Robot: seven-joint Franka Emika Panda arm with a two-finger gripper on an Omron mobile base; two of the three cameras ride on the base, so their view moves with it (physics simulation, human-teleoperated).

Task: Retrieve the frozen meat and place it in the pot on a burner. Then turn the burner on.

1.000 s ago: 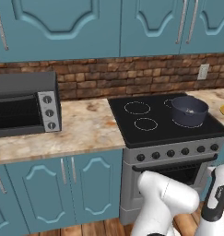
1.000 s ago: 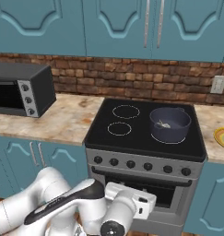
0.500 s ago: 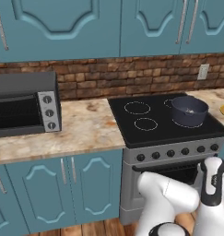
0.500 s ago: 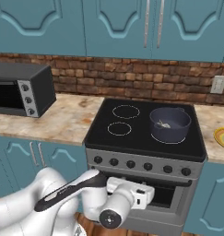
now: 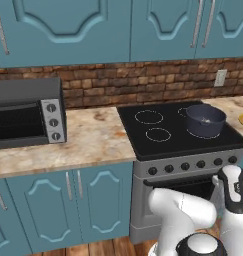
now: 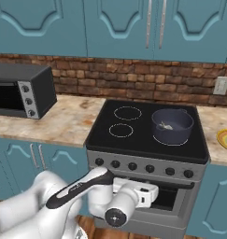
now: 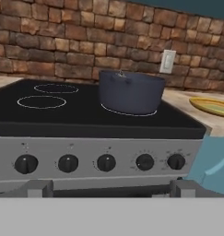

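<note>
While the arm hangs low in front of the stove point(image 6: 147, 140), the wall of blue cabinets point(image 5: 118, 30) and the brick backsplash point(image 6: 133, 81) rise behind the counter point(image 5: 93, 137), with a toaster oven point(image 5: 25, 112) far to the left. On the stove's right front burner sits the pot point(image 6: 172, 126), dark and deep, with something pale lying in its bottom, too small to tell whether it is the meat. Further right a yellow plate point(image 7: 215, 106) rests on the counter. The gripper point(image 7: 111, 191) faces the row of knobs point(image 7: 106, 162) with its jaws spread wide apart and nothing between them. By my reading, the pot lies above and beyond the gripper, slightly right, while the knobs lie directly ahead and much nearer.
</note>
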